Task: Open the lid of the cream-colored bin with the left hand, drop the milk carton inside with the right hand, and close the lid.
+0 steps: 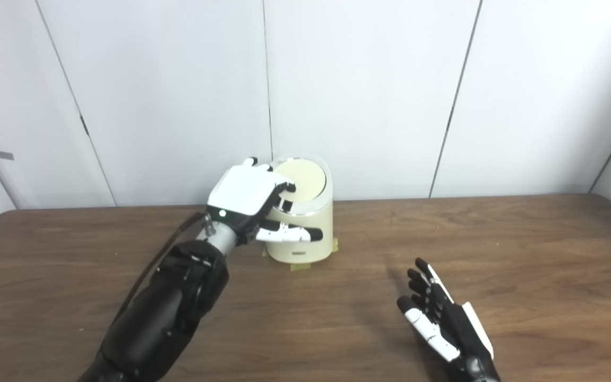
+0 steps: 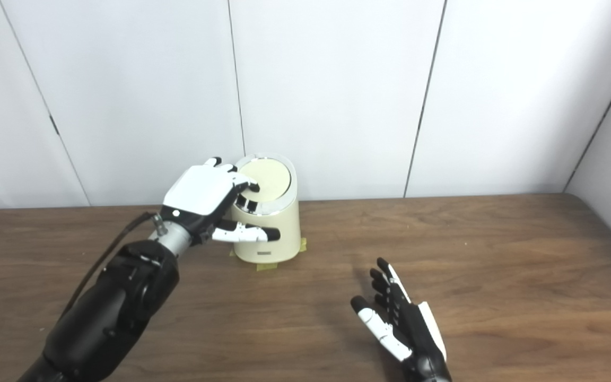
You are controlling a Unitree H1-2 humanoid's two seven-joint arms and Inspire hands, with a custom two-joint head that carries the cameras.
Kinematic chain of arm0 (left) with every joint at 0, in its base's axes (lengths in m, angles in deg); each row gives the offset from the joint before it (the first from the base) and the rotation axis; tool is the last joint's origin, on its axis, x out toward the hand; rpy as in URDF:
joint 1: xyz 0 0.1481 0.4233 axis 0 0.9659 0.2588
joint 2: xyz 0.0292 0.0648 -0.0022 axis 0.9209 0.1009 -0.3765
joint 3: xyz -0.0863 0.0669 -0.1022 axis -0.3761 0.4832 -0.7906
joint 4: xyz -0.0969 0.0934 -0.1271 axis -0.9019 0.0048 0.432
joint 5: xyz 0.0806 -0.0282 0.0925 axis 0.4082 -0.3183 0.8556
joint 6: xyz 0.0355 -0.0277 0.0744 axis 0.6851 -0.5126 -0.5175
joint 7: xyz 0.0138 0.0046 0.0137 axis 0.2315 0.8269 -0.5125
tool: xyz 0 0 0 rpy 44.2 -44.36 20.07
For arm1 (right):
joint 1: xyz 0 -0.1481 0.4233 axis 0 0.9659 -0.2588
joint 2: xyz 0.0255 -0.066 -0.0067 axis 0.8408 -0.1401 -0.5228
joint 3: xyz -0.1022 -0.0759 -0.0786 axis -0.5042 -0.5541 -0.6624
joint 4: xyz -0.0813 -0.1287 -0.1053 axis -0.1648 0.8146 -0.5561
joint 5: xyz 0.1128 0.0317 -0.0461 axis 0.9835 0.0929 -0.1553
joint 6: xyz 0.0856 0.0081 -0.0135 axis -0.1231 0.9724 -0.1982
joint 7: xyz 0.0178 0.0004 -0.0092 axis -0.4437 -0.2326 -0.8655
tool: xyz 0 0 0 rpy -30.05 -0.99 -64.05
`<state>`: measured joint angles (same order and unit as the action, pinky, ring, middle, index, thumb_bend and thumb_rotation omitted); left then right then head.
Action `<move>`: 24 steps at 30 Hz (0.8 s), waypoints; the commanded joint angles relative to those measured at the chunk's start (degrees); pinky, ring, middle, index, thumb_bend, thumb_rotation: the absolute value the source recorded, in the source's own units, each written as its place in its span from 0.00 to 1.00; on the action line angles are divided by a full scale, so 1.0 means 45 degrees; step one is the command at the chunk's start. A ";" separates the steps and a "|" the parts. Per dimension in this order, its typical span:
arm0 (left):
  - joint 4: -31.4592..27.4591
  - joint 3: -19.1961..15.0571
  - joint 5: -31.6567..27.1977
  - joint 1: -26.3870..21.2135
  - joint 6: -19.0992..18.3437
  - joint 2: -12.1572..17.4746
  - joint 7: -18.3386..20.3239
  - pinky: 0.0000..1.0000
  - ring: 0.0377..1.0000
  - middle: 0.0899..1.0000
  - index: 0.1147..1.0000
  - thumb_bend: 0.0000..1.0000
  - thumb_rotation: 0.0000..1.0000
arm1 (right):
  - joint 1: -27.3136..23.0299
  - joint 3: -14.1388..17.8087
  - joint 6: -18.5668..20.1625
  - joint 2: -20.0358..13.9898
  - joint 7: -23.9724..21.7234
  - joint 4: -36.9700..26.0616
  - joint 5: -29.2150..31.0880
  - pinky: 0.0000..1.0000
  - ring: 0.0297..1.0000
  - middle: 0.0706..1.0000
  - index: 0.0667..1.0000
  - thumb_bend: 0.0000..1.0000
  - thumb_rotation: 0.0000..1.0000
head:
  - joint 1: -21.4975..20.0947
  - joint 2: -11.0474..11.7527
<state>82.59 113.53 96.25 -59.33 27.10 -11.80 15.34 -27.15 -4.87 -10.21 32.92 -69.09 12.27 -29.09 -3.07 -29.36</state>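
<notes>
Filling the lower half of the frame, a dark brown wood-grain table (image 1: 496, 239) runs from edge to edge, its far side butting against a wall of pale grey-white panels (image 1: 364, 95) split by thin dark vertical seams. A small grey tag (image 1: 6, 155) sits on the panel at the far left; nothing on it can be read.

Just left of the frame's centre, at the back of the table and close to the wall, the cream-colored bin (image 1: 313, 233) stands upright, a rounded cylinder with a silvery rim. Its round lid (image 1: 305, 179) tilts toward the camera and looks shut, so the inside is hidden. A small dark label low on the bin's front is too small to read. Bits of yellowish tape (image 1: 301, 267) lie on the table at the bin's base.

The left hand (image 1: 247, 193) comes up from the lower left on a black arm and rests on the bin's left side, fingertips (image 1: 289, 187) touching the lid's edge, thumb stretched across the front wall; it grips nothing firmly.

At lower right the right hand (image 2: 398, 313) hovers low over the table, fingers spread apart and empty, well away from the bin.

The milk carton appears nowhere in either view.
</notes>
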 commanded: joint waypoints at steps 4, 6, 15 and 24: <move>0.0583 0.0693 0.1075 0.0073 0.0772 0.0360 -0.0356 1.00 0.93 0.77 0.74 0.88 1.00 | 0.0256 -0.0181 -0.0050 -0.0018 -0.0123 -0.0529 -0.0190 0.89 0.92 0.92 0.94 0.53 0.65 | -0.0004 -0.0019; 0.0658 0.0805 0.1264 0.0136 0.0932 0.0384 -0.0381 1.00 0.94 0.77 0.74 0.88 1.00 | 0.0257 -0.0205 -0.0072 -0.0021 -0.0079 -0.0516 -0.0311 0.88 0.92 0.92 0.94 0.54 0.65 | -0.0028 0.0000; 0.1424 0.1560 0.2265 0.0362 0.1590 0.0685 -0.0814 1.00 0.95 0.79 0.75 0.86 0.94 | 0.0218 -0.0433 -0.0212 -0.0100 -0.0233 -0.0560 -0.0539 0.87 0.91 0.91 0.92 0.52 0.65 | -0.0073 -0.0009; 0.1349 0.0848 0.1892 0.0883 0.1538 0.0344 -0.2853 1.00 0.92 0.77 0.74 0.74 0.95 | 0.0234 -0.0458 -0.0119 -0.0187 -0.0206 -0.0605 -0.0755 0.88 0.90 0.90 0.93 0.51 0.67 | -0.0163 -0.0085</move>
<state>86.65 116.60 105.37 -56.71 31.88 -10.46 2.57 -27.05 -6.65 -9.91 32.92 -69.66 11.68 -31.99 -3.78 -29.71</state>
